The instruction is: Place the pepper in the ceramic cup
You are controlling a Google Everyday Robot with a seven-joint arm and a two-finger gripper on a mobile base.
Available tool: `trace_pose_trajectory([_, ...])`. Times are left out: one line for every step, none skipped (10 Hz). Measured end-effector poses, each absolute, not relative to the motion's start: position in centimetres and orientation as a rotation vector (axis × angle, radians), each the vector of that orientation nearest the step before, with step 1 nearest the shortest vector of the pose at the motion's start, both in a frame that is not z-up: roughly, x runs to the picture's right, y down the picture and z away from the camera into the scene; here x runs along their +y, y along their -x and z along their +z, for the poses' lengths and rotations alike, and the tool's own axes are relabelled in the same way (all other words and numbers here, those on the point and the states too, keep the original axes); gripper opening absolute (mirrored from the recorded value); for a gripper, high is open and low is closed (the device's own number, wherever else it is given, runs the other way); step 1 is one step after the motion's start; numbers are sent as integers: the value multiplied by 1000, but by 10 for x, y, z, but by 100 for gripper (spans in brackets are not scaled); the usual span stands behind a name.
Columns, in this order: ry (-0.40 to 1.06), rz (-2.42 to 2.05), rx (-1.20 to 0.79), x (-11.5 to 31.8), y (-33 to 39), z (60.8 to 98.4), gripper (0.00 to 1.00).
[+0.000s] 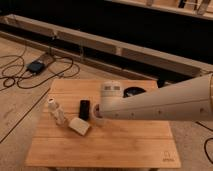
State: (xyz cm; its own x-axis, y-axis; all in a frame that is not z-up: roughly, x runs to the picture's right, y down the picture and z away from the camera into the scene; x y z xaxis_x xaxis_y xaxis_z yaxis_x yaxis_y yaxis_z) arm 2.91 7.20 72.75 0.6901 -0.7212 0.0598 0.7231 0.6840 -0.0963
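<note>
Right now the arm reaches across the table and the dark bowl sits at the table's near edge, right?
Not quite. The camera view shows the dark bowl at the table's far edge, partly behind the arm. The arm does reach across, and the claw is well above mid-table.

Cream-white arm (165,102), thick, smooth; hand hidden.

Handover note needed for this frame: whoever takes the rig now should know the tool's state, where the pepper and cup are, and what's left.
Tool: at mid-table, hidden behind the arm's wrist, right over the ceramic cup, of which only a sliver of rim shows.
Pepper: not visible; it may be held or already in the cup.
Nearby: dark bowl, white bottle, black block, pale packet.
Done: arm brought to the cup.
Left: confirm the pepper is in the cup, then retract.
</note>
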Motion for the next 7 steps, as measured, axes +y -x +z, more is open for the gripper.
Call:
trace_pose_trajectory([117,-806,-16,73,-29,729,71])
trace_pose_trajectory([118,-803,-17,73,-28,729,71])
trace_pose_trajectory([122,-798,-18,73,-28,729,71])
trace_pose_trajectory([127,-786,-21,73,-29,729,71])
trace_pose_trajectory([133,-770,-25,72,-31,730,71])
trace_pose_trajectory([142,-750,-37,72,-32,731,71])
trace_pose_trajectory([150,-731,-44,72,-34,731,71])
